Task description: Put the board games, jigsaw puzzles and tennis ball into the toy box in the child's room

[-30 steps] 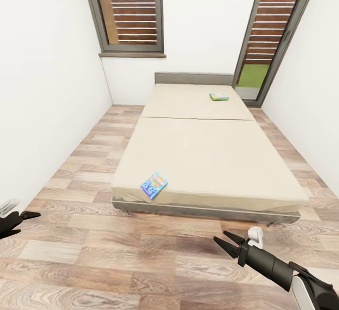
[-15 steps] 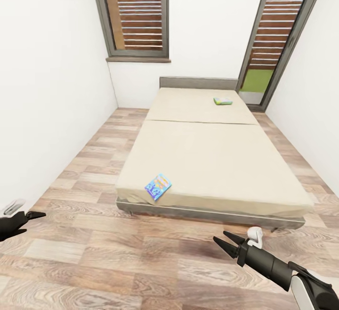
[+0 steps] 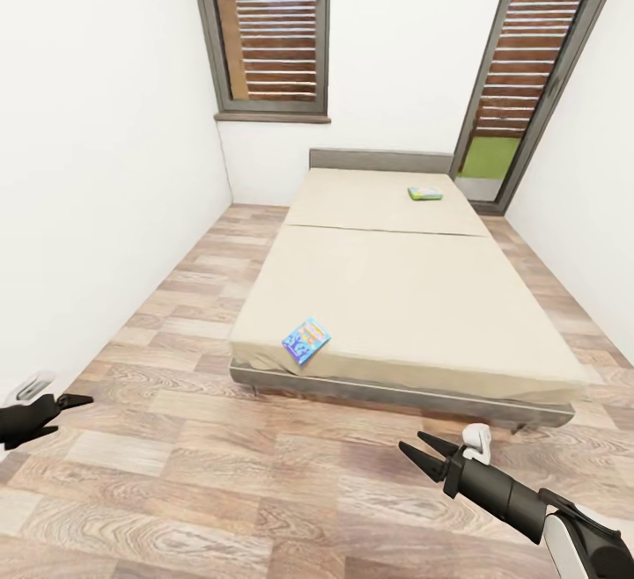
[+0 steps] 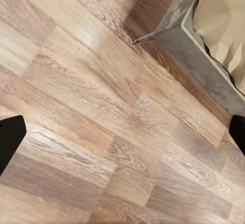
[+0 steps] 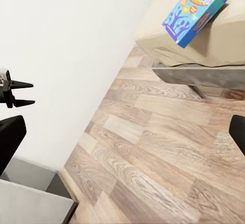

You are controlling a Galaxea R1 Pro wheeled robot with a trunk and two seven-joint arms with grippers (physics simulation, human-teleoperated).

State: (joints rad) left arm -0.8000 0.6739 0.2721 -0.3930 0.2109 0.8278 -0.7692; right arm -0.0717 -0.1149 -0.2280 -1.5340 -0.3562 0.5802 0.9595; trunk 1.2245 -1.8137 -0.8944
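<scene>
We log two board games on the bed (image 3: 396, 297). The mostly blue board game (image 3: 305, 340) lies flat on the beige mattress at the near left corner, close to the foot edge; in the right wrist view the same box (image 5: 194, 11) sits tilted over the mattress corner, above the grey frame. The green-edged board game (image 3: 424, 194) lies far up the bed on its right side, near the low grey headboard (image 3: 380, 160), well apart from the blue one.

Around the bed: wood plank floor (image 3: 220, 465), a white wall (image 3: 97, 165) on the left, and two tall dark-framed windows (image 3: 273, 29) with brown slats behind the headboard.

The right gripper (image 3: 421, 458) hangs over the floor short of the bed's foot, its two dark fingers spread apart, nothing between them. The left gripper (image 3: 62, 403) sits at the left edge of the head view, over the floor, holding nothing; its fingers stand wide apart.
</scene>
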